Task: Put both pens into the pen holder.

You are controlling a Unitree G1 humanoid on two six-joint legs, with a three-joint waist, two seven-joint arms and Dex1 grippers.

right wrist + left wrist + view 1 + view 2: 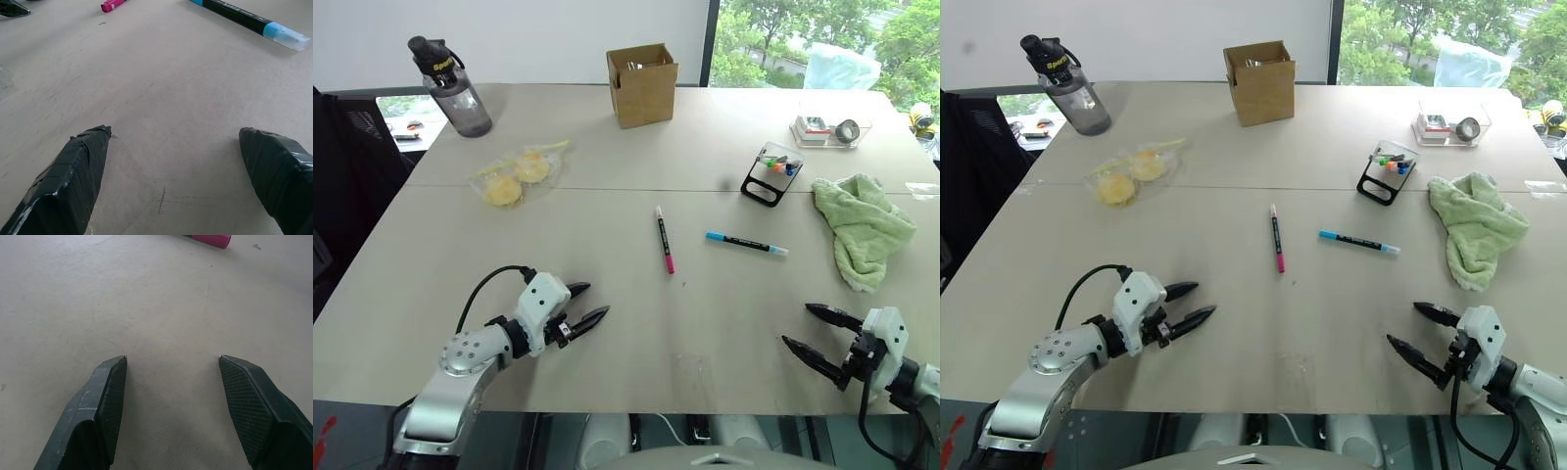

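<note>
Two pens lie flat in the middle of the beige table. The pink-capped pen (pixel 663 239) runs front to back, and the blue-capped pen (pixel 745 243) lies to its right, nearly crosswise. The black pen holder (pixel 772 174) stands behind them to the right, with colourful marker tips showing at its top. My left gripper (pixel 591 304) hovers open near the front left, well short of the pink pen, whose pink end (pixel 211 239) shows in the left wrist view. My right gripper (pixel 808 326) is open at the front right, with the blue pen (pixel 249 19) ahead of it.
A green cloth (pixel 862 227) lies right of the holder. A brown cardboard box (pixel 641 84) stands at the back centre, a dark water bottle (pixel 452 88) at the back left. A clear bag of yellow items (pixel 517 174) and a clear tray (pixel 831 126) also sit on the table.
</note>
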